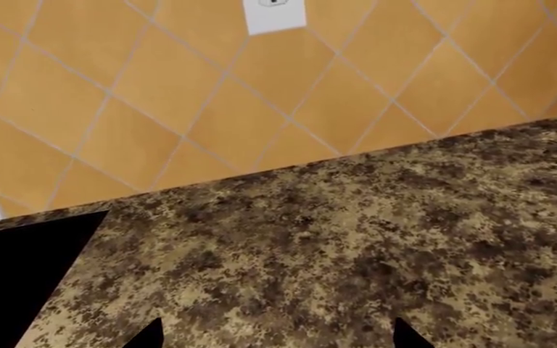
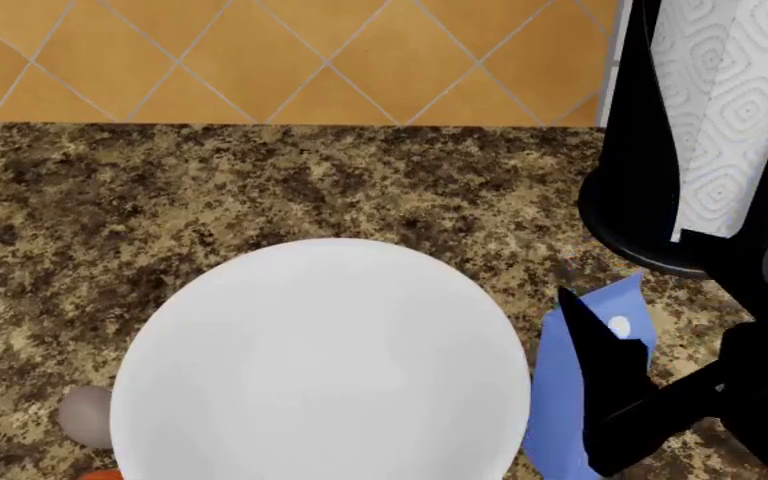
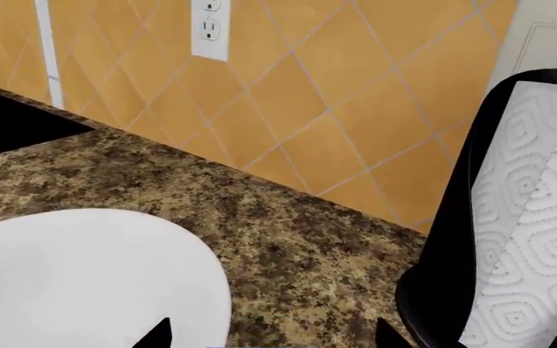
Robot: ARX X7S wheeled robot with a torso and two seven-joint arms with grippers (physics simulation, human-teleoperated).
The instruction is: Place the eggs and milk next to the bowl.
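The large white bowl sits on the speckled counter, and its rim also shows in the right wrist view. To its right stands the milk, a blue carton with a white cap. My right gripper is open and straddles the carton top, of which only a blue sliver shows between the wide-apart fingertips. Left of the bowl lie the eggs: the greyish-pink egg and a sliver of the orange egg. My left gripper is open over bare counter, with nothing between its fingers.
A white patterned paper-towel roll on a black stand rises just behind the milk, close to my right arm. The orange tiled wall with an outlet backs the counter. A flat black area lies at the counter's left.
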